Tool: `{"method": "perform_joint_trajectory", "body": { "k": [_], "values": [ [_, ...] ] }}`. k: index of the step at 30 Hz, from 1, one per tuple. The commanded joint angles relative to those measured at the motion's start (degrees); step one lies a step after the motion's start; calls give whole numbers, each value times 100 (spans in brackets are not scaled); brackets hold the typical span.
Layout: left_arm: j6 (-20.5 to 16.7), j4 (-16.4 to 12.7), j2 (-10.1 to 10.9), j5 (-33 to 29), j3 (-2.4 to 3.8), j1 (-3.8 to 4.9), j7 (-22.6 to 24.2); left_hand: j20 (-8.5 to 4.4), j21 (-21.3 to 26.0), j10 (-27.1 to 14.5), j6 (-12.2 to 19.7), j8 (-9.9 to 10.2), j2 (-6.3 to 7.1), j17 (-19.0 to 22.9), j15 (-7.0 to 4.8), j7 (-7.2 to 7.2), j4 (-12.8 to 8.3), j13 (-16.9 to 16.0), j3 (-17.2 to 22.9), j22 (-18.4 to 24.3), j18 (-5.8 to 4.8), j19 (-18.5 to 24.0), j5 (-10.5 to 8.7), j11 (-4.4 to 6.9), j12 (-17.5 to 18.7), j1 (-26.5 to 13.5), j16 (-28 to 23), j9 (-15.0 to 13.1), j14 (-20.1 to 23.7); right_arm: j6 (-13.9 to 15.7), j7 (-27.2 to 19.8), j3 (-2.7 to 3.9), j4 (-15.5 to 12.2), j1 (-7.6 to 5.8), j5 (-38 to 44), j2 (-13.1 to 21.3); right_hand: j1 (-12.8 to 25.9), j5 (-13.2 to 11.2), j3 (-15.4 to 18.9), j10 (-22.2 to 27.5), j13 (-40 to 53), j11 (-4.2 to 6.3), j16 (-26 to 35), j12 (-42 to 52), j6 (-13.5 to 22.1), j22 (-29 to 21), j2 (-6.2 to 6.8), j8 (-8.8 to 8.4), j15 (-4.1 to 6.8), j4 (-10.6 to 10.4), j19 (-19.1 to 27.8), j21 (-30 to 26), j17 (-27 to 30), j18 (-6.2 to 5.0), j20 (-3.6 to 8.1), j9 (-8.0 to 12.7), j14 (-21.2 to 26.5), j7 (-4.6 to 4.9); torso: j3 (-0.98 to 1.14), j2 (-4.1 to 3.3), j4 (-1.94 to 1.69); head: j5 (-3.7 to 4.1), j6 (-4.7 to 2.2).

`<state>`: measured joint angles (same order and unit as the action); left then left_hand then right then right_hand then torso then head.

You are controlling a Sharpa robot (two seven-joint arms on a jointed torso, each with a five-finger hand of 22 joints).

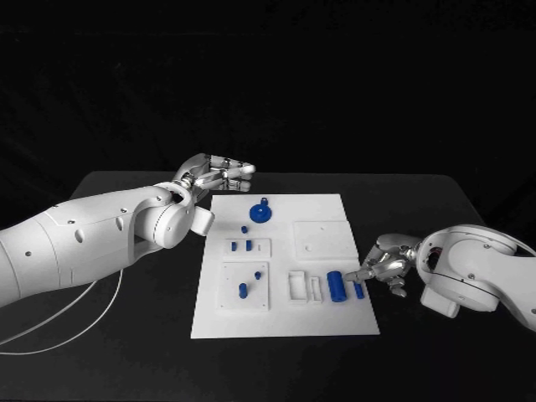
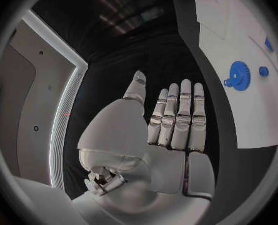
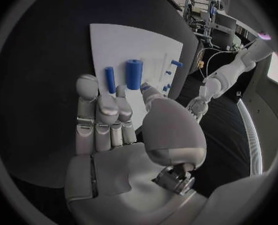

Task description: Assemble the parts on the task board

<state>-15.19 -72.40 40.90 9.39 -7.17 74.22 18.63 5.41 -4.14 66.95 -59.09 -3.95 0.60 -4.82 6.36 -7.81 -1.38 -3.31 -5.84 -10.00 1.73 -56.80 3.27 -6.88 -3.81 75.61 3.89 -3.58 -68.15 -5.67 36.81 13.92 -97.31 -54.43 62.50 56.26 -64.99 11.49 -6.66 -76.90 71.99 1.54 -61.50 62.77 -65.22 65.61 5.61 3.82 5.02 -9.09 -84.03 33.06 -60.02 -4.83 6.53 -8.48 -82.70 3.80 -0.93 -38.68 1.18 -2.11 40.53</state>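
Black table (image 1: 123, 335), white task board (image 1: 286, 322) centred. Left hand (image 1: 215, 175) at far-left corner, fingers straight, together, empty. Right hand (image 1: 383, 270) beside thin blue peg (image 1: 358, 290) and thick cylinder (image 1: 336, 285), fingers curled, holding nothing. Blue gear (image 1: 260, 213) far.

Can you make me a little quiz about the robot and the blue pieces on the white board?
1. True or false: the left hand is holding the blue gear.
2. Which hand is next to the big blue cylinder? A) left hand B) right hand
3. Fill in the word: the blue gear sits on the task board near its ___ edge, away from the robot.

Key
1. False. The left hand is open, fingers straight, over the black table beside the board.
2. B. It reaches in at the board's edge, by the thin blue peg.
3. Far.
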Motion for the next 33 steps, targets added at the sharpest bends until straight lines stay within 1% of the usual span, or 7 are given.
{"method": "perform_joint_trajectory", "body": {
  "k": [1,4,7,20,22,28,33],
  "values": [
    [130,-25,-15,18,3,-5,120,14,-13,-91,53,-2,42,-2,10,0,19,-6,42,45,-60,-32,-33,-11,30,-65,-24,-6,34,-286,289,-52,10,2,-16,-54,50,-41,19,-18,26,-13,28,-43,13,40,0,-18,2,-39,-206,-50,-33,-58,-25,49,-32,5,-7,-1,-9,13,4],
    [131,-33,-15,19,2,-7,123,18,-23,-145,54,-3,93,-5,14,-5,72,-9,107,144,-48,-60,-34,-24,23,-74,-25,-5,35,-258,314,-107,14,2,26,-106,68,-73,29,-19,29,-14,30,-45,17,47,10,-19,2,-53,-208,-53,-36,-59,-25,52,-32,6,-3,-3,-2,3,6],
    [131,-37,-15,19,2,-8,125,20,-25,-152,54,-3,95,-4,15,-7,83,-7,116,172,-48,-64,-34,-27,28,-77,-24,-6,37,-216,320,-136,17,2,61,-154,74,-76,38,-22,34,-14,30,-44,17,54,21,-16,1,-67,-210,-58,-40,-60,-26,54,-33,6,-3,-3,-1,3,9],
    [159,-26,-19,18,0,-11,89,23,-35,-171,74,-2,113,-6,17,-44,107,-7,137,242,-43,-82,-27,-38,27,-78,-24,-5,37,-29,267,-173,83,3,149,-342,61,-59,58,-25,52,-16,45,-51,24,92,34,-17,1,-109,-215,-73,-47,-60,-27,60,-32,8,-7,-5,-2,-34,36],
    [164,-27,-19,18,0,-11,87,27,-32,-175,77,-3,112,-8,20,-48,107,-7,146,252,-44,-76,20,-40,27,-76,-25,-5,41,-4,271,-178,118,4,136,-395,55,-50,65,-20,55,-16,46,-60,30,103,39,-17,1,-119,-217,-84,-53,-61,-27,62,-35,9,-6,-4,-3,-37,36],
    [174,-31,-13,18,-2,-12,79,32,-28,-174,84,-4,126,-14,21,-50,108,-7,159,270,-49,-59,55,-40,25,-83,-24,-5,46,76,291,-227,236,17,150,-545,45,-34,70,-11,54,-18,56,-75,28,114,27,-17,0,-111,-219,-97,-51,-62,-27,62,-36,10,-11,-9,-12,-59,57],
    [190,-38,-8,17,-3,-13,69,33,-40,-180,94,-5,142,-25,23,-55,135,-7,195,313,-50,-61,65,-43,26,-116,-25,-5,53,108,310,-273,345,21,318,-654,53,-41,80,-7,57,-19,72,-80,34,119,30,-16,-1,-112,-220,-110,-42,-63,-29,63,-33,11,-22,-5,-15,-79,76]
  ]
}}
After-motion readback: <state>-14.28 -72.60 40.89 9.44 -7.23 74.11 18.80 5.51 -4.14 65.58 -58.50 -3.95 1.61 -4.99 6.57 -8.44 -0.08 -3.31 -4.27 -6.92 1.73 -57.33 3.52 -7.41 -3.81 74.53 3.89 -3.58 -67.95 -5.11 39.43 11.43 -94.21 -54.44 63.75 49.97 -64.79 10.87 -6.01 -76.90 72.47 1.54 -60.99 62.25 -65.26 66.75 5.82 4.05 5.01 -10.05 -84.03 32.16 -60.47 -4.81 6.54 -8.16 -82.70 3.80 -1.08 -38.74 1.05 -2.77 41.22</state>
